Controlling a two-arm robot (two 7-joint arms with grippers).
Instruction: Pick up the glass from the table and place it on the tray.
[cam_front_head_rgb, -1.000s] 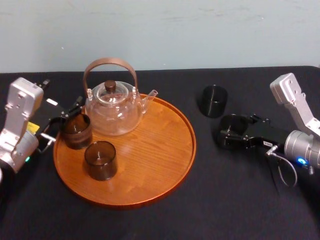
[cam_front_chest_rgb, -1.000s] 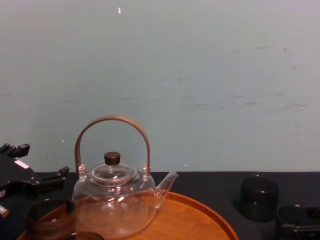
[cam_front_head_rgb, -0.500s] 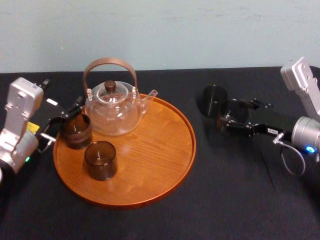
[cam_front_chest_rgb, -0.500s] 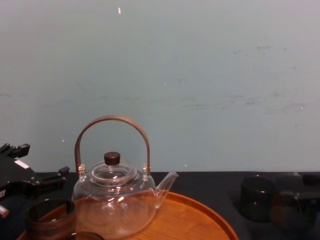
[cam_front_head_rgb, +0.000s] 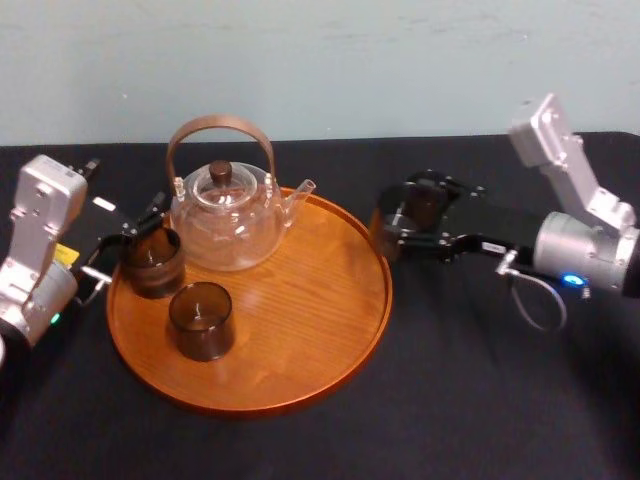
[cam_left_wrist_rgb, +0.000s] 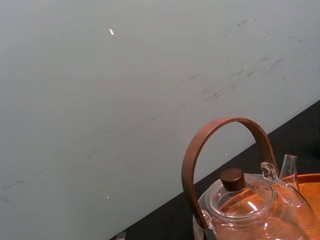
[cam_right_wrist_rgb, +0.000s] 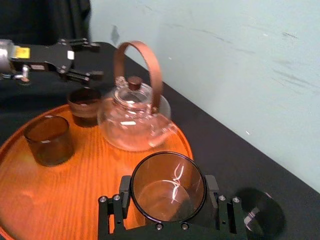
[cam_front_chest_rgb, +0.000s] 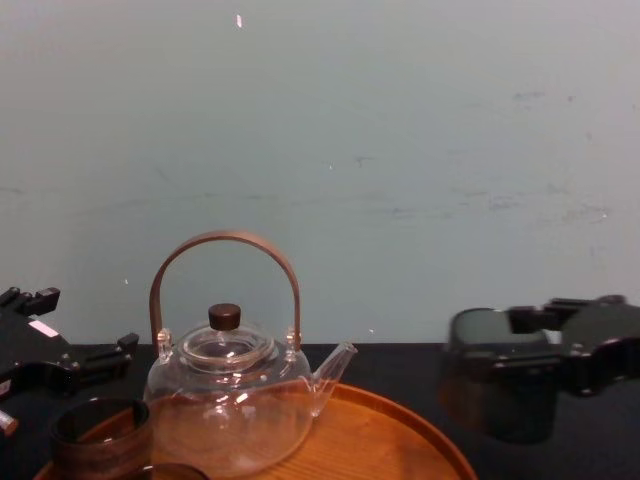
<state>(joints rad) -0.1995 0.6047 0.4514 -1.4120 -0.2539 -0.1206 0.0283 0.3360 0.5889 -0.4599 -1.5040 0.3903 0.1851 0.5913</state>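
Glass teapot (cam_front_head_rgb: 225, 215) w/ brown handle, pale wall (cam_front_head_rgb: 400, 60) behind.

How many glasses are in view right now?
4. Two on the tray: rear glass by the left claw, front glass nearer the robot. Held glass in the right claw beside the tray's rim. Fourth glass on the table, partly hidden behind that claw.

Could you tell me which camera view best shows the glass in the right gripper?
The right wrist view: it looks down into the glass, whole rim visible, clasped by the right gripper. The head view has it partly behind that gripper; the chest view gives its side. The left wrist view faces the teapot.
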